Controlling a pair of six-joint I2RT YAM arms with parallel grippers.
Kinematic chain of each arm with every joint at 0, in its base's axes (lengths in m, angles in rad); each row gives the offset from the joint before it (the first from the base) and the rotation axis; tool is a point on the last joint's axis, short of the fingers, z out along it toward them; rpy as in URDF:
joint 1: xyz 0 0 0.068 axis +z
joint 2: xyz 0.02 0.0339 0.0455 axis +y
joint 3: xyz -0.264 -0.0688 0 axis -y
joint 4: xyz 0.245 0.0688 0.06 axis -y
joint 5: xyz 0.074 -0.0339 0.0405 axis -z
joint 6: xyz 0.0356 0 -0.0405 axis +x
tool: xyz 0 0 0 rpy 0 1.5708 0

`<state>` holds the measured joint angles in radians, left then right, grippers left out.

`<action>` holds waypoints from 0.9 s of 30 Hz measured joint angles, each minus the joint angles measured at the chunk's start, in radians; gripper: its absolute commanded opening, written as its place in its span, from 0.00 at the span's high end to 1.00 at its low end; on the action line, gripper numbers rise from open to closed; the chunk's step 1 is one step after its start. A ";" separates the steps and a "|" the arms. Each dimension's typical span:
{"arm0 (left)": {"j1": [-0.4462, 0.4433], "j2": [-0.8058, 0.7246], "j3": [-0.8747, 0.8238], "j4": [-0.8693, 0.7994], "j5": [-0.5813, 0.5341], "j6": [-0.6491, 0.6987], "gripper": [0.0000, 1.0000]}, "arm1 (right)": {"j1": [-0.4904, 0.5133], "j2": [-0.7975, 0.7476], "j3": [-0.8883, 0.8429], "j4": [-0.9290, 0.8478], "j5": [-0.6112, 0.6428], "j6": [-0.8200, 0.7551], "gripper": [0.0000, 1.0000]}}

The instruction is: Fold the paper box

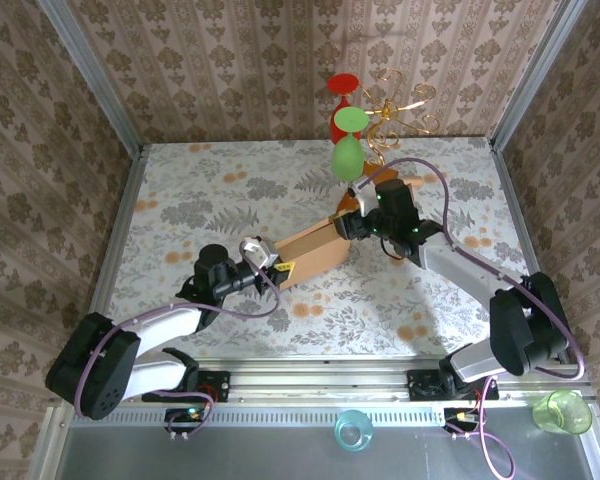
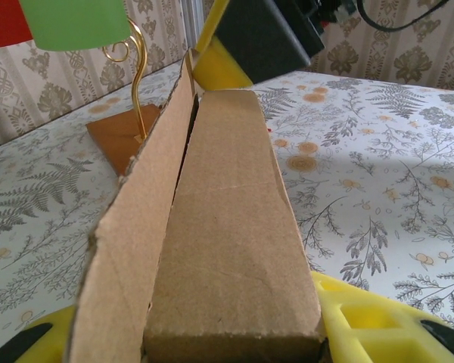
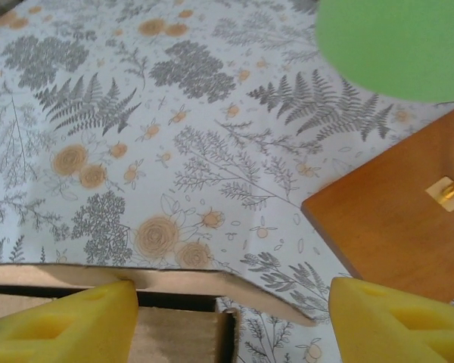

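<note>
Pinches paper box [image 1: 310, 250] at 8 o'clock end in left jaws; holds right jaws spread astride 2 o'clock flap. Risks skewing fold if closed off-centre, or striking wooden base [image 3: 393, 227].

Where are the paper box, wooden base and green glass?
paper box [image 2: 227, 249]: left wrist view, its upper face.
wooden base [image 3: 393, 219]: right wrist view, its flat top.
green glass [image 3: 397, 45]: right wrist view, its bowl.

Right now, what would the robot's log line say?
box: partly folded, one flap up | left end effector: shut on box, near end | right end effector: open at far end
</note>
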<state>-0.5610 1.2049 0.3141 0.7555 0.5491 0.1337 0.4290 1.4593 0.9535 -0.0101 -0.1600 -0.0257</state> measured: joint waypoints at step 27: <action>0.013 0.000 -0.001 -0.008 0.001 0.016 0.60 | 0.005 -0.043 0.051 -0.126 0.054 -0.056 0.58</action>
<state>-0.5484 1.2049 0.3134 0.7471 0.5499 0.1497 0.4343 1.4158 1.0046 -0.1356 -0.1062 -0.0814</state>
